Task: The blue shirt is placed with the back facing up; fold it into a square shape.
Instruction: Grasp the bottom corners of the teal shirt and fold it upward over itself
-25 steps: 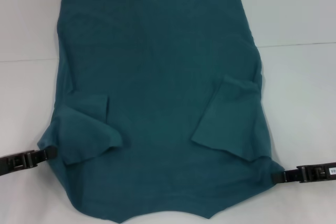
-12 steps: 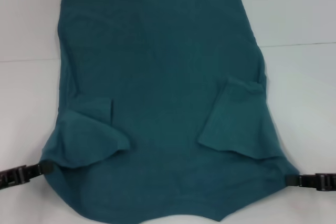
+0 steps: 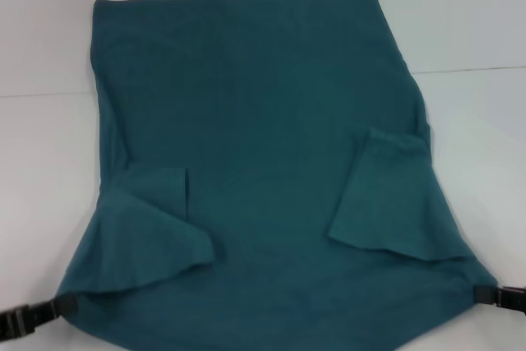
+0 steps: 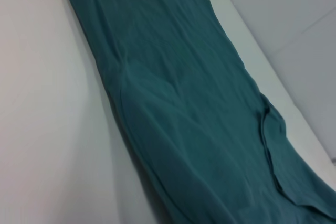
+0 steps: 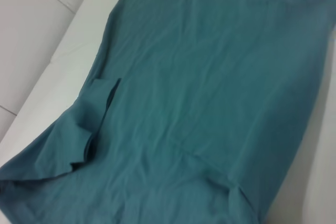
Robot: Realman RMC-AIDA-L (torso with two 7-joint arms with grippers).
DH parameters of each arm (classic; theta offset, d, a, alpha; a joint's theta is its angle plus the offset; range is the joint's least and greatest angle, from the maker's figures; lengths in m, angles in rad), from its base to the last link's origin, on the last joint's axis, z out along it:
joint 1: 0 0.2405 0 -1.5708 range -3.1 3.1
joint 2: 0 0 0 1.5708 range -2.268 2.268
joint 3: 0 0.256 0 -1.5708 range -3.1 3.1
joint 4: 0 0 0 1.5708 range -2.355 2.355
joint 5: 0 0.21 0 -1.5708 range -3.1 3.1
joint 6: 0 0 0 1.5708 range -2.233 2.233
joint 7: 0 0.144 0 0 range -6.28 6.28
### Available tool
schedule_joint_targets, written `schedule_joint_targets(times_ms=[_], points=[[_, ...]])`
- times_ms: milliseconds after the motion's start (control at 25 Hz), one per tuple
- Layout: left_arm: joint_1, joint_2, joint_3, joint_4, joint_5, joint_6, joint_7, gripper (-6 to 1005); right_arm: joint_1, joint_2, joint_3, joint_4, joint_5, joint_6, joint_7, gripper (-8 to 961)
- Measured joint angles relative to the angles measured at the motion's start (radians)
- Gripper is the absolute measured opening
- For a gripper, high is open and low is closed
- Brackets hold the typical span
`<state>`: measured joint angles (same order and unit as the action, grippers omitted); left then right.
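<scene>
Black left end effector (image 3: 64,305) sits at the near left corner of the blue shirt (image 3: 263,137), its tip right at the cloth edge and closed on that corner, with the fabric drawn out to a point toward it. Black right end effector (image 3: 491,292) is at the shirt's near right corner, mostly cut off by the frame edge; it pinches that corner too, and the fabric there also runs to a point.

Shirt is dark teal-blue, plain side up, no lettering visible. It lies spread flat on the white table (image 3: 468,145), filling most of the head view; the far edge is straight, the near edge runs out of frame. Both short sleeves are folded inward onto the body: left sleeve flap (image 3: 148,236) just inside the shirt's left edge, right sleeve flap (image 3: 386,195) just inside its right edge, well apart from each other with plain cloth between.

Left wrist view shows only the shirt (image 4: 178,108) running away over the table (image 4: 47,108), soft wrinkles along it. Right wrist view shows the shirt (image 5: 210,93) and one folded sleeve (image 5: 79,135) near the shirt's edge; no fingers in either wrist view.
</scene>
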<state>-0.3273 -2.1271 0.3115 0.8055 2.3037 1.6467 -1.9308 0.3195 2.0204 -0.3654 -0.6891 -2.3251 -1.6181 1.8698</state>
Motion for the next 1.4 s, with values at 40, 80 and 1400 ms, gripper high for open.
schedule_joint_targets(times_ms=[40,80,1400], points=[[0.006,-0.001,-0.004,-0.002,0.001,0.009,0.003,15,-0.008,0.000,0.009,0.000,0.000,-0.006,-0.008,71],[0.013,-0.003,-0.008,-0.003,0.002,0.019,0.006,15,-0.017,0.000,0.021,0.000,0.000,-0.014,-0.015,71],[0.092,-0.003,-0.165,-0.003,-0.006,0.212,0.037,15,-0.136,-0.032,0.191,-0.009,-0.003,-0.146,-0.088,70]])
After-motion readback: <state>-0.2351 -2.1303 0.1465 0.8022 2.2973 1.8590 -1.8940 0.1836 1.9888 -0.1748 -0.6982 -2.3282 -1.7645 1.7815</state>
